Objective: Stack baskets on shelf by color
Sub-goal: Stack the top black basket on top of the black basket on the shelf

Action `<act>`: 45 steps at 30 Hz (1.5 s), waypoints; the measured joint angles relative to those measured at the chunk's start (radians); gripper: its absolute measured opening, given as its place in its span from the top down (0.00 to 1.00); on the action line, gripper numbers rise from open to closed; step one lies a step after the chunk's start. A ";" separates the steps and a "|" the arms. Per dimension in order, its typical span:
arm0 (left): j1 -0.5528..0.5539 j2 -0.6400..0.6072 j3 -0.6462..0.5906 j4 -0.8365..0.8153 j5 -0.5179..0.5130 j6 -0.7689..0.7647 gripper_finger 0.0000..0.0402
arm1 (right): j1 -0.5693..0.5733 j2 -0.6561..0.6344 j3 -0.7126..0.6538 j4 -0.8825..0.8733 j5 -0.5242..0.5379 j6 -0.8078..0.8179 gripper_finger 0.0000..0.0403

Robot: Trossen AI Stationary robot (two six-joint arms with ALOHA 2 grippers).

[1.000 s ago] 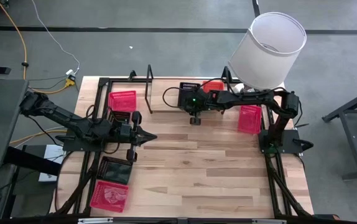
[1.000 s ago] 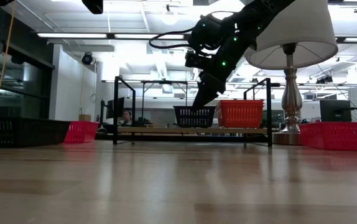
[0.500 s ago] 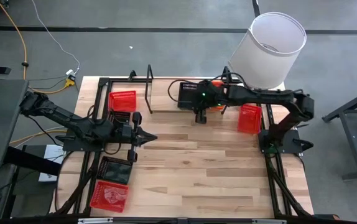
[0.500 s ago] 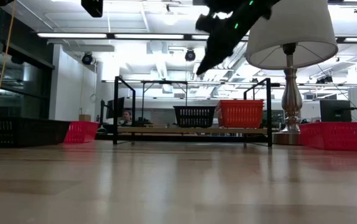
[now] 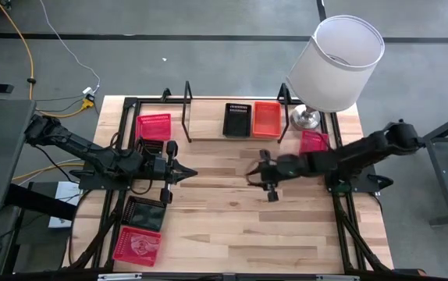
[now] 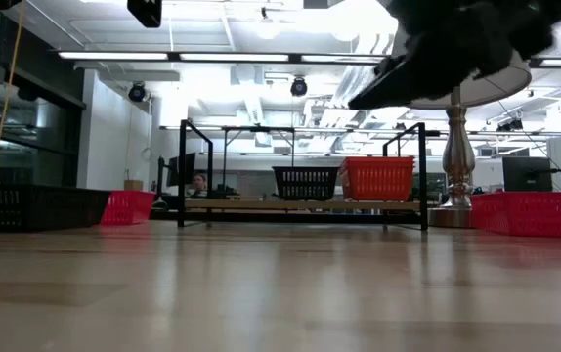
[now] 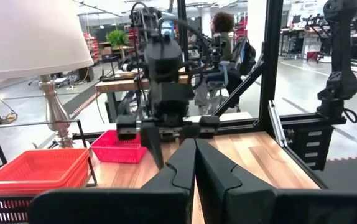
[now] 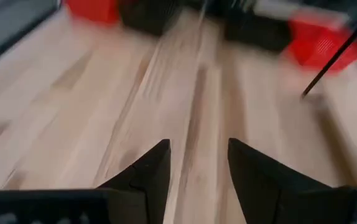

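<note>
On the shelf [image 5: 208, 139], at the table's far side, a black basket [image 5: 237, 119] and an orange basket [image 5: 267, 118] stand side by side on the wood base [image 6: 306, 182] [image 6: 379, 178]. One red basket [image 5: 154, 126] lies left of the shelf and another [image 5: 314, 141] right of it. A black basket [image 5: 144, 211] and a red one [image 5: 137, 246] lie at the near left. My right gripper [image 5: 250, 174] [image 8: 197, 155] hovers open and empty over the table's middle, pointing left. My left gripper [image 5: 191, 172] [image 7: 195, 148] waits shut, facing it.
A lamp with a white shade [image 5: 336, 62] stands on its metal foot [image 5: 305, 118] at the far right corner, beside the shelf's right end. Black rails [image 5: 341, 203] run along both table sides. Bare wood [image 5: 240, 226] lies toward the near edge. A person sits in the room behind [image 7: 223, 31].
My right gripper was down at the black basket on the shelf. It rose off it, then drew back toward the near edge and now hangs over the table's middle. The black basket stays on the shelf beside the orange one.
</note>
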 joint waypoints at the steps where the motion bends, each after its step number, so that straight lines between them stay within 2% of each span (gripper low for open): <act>1: 0.000 0.000 0.000 0.000 0.000 0.000 1.00 | 0.018 -0.003 -0.049 0.121 0.034 -0.004 0.63; 5: 0.000 0.004 0.000 0.000 0.000 0.000 1.00 | 0.052 -0.007 -0.176 0.554 0.060 -0.026 0.63; 8: 0.000 0.004 0.000 0.005 0.000 0.001 1.00 | 0.054 -0.005 -0.208 0.711 0.019 -0.064 0.63; 10: 0.000 0.004 0.000 0.004 0.000 0.001 1.00 | 0.054 -0.005 -0.207 0.762 0.007 -0.075 0.63; 15: 0.000 0.004 0.000 -0.003 0.000 -0.004 1.00 | 0.049 -0.005 -0.178 0.755 0.003 -0.077 0.63; 19: 0.000 0.004 0.000 -0.071 -0.033 -0.102 0.95 | 0.049 -0.005 -0.177 0.728 0.003 -0.069 0.63; 23: 0.000 0.004 0.000 -0.167 -0.165 -0.182 0.84 | 0.049 -0.005 -0.177 0.699 0.003 -0.052 0.63; 27: 0.011 0.004 0.000 -0.359 -0.438 -0.302 0.72 | 0.049 -0.005 -0.177 0.689 0.032 -0.024 0.63; 29: 0.038 0.004 0.000 -0.489 -0.509 -0.415 0.66 | 0.049 -0.005 -0.177 0.688 0.046 -0.023 0.63; 31: 0.074 0.004 0.000 -0.609 -0.460 -0.544 0.61 | 0.049 -0.005 -0.177 0.686 0.048 -0.022 0.63; 36: 0.146 0.013 0.000 -0.766 -0.146 -0.751 0.55 | 0.049 -0.005 -0.176 0.684 0.048 -0.024 0.63; 41: 0.150 0.034 0.013 -0.821 0.028 -0.790 0.54 | 0.049 -0.005 -0.176 0.684 0.048 -0.030 0.63; 45: 0.129 0.089 0.110 -0.964 0.099 -0.811 0.54 | 0.049 -0.005 -0.176 0.680 0.049 -0.032 0.63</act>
